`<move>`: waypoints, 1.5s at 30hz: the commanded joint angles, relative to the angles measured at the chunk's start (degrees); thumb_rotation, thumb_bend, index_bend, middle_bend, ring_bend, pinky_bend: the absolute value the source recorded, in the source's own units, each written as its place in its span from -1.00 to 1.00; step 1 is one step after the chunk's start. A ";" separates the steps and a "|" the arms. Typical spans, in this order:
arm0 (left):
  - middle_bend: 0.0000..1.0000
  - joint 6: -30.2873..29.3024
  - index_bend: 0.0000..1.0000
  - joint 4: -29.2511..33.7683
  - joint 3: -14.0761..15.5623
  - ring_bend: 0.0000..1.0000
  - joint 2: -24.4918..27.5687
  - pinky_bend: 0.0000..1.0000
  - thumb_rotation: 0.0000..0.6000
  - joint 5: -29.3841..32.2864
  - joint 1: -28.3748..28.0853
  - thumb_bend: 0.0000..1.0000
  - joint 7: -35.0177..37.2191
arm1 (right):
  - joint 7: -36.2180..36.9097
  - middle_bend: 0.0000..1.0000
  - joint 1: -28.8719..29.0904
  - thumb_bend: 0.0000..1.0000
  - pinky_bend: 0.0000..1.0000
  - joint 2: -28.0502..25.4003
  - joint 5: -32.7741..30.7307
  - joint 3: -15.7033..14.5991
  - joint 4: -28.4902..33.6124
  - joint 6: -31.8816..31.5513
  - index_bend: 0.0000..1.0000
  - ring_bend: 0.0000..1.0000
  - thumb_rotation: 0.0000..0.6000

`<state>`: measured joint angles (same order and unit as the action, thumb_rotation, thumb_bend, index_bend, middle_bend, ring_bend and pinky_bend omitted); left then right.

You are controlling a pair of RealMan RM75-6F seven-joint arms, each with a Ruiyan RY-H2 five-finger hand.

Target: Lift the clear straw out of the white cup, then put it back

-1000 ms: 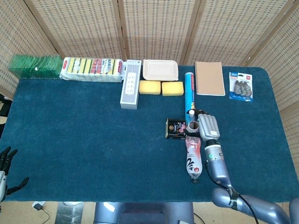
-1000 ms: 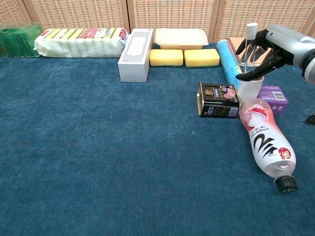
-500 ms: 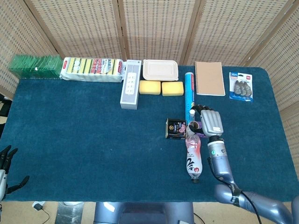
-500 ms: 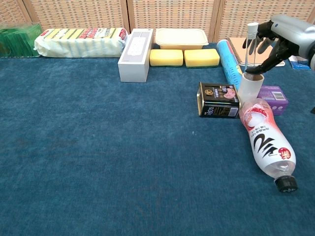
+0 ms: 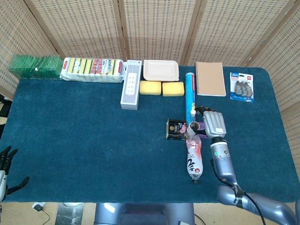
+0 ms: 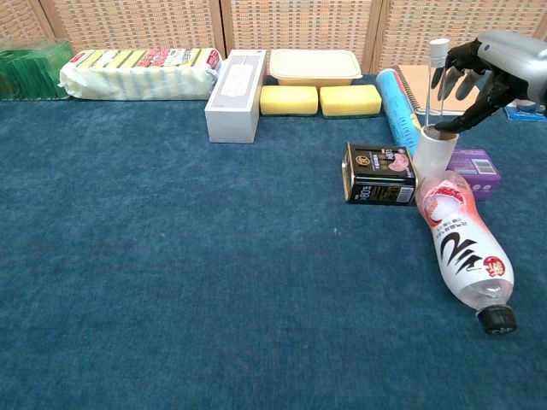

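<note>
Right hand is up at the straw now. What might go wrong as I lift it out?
The cup is tall and crowded by the bottle and tin; a sideways pull on the straw may tip it. The right robot hand has its thumb at the cup's rim, so it might drag the cup along.

Head overhead; chest low, both tableward.

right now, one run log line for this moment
stage: reaching for straw | straw: upright in white cup | right robot hand: open, beside straw | left robot hand: idle, table edge
</note>
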<state>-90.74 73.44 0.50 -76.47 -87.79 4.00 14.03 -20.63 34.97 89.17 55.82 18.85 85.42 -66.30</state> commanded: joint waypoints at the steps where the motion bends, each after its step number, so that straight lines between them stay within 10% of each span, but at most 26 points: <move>1: -1.00 -0.06 -0.87 -0.05 -0.01 -1.00 0.00 -0.70 1.00 0.00 0.03 -0.61 0.06 | -0.13 -0.20 -0.03 -0.45 -0.16 0.01 -0.03 -0.11 0.07 -0.24 -0.28 -0.21 1.00; 45: -1.00 0.07 -0.87 -0.78 -0.08 -1.00 -0.05 -0.70 1.00 0.16 0.04 -0.61 1.38 | -4.50 0.09 1.28 -0.45 0.00 3.18 -2.58 -0.29 1.54 -3.63 -0.08 0.14 1.00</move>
<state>-90.67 72.65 0.42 -76.53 -87.63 4.04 15.42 -25.13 36.25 92.35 53.24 18.56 86.96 -69.93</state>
